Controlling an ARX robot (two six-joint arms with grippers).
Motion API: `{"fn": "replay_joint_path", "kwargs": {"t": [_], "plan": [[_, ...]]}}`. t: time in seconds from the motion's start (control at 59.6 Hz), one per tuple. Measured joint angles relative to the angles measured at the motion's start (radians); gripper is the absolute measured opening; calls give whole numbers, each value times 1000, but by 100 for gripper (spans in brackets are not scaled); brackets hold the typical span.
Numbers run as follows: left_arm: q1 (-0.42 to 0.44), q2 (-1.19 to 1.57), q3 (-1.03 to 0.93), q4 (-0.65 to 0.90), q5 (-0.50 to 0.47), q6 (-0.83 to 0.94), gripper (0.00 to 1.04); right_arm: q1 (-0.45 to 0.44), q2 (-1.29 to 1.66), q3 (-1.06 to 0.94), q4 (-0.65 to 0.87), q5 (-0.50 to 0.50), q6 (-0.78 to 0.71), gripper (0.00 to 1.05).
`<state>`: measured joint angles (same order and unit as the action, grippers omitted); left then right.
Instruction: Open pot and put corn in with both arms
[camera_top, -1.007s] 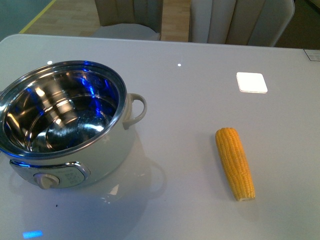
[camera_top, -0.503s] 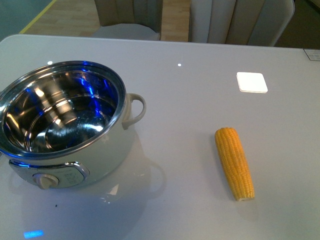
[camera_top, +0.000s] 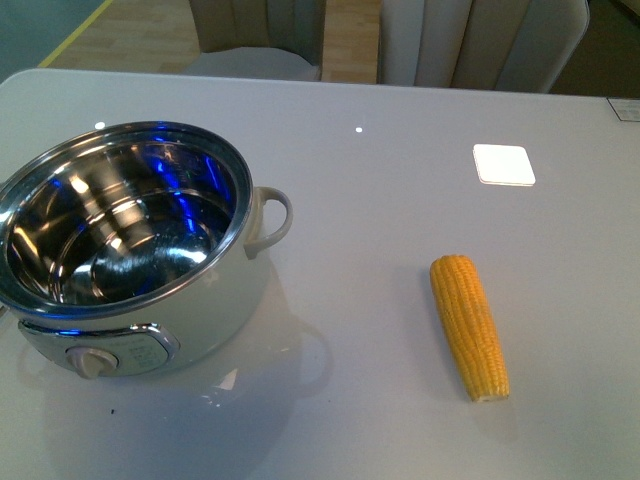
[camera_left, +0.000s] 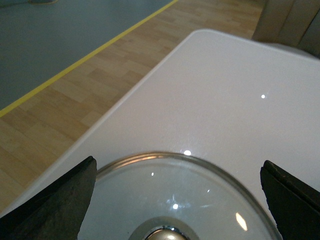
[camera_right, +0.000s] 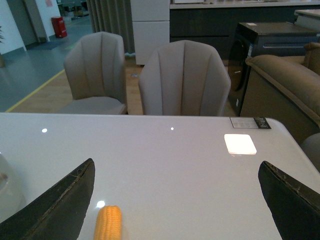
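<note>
The white pot stands open at the front left of the table, its shiny steel bowl empty, its loop handle towards the corn. The yellow corn lies on the table to its right. Neither arm shows in the front view. My left gripper is open, its jaws spread either side of a glass lid with a steel knob that lies on the table near its edge. My right gripper is open and empty above the table; the corn's end shows near one finger.
A white square pad lies at the back right of the table. Grey chairs stand behind the table's far edge. In the left wrist view the table's edge drops to a wooden floor.
The pot and the corn have not moved. The blue reflections in the steel bowl have shifted, and a blue glint on the table's front left has gone.
</note>
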<state>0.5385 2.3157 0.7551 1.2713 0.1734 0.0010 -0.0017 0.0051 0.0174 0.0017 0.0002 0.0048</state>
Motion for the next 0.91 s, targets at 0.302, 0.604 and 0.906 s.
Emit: {"fn": "replay_joint_path", "kwargs": {"t": [0.302, 0.604, 0.906], "plan": [[-33, -704, -313, -246, 65, -160, 98, 0, 0, 0, 0, 0, 0, 96], [-85, -1078, -457, -336, 220, -98, 81, 0, 0, 0, 0, 1, 0, 96], [-257, -1327, -623, -427, 102, -18, 28, 0, 0, 0, 0, 0, 0, 96]]}}
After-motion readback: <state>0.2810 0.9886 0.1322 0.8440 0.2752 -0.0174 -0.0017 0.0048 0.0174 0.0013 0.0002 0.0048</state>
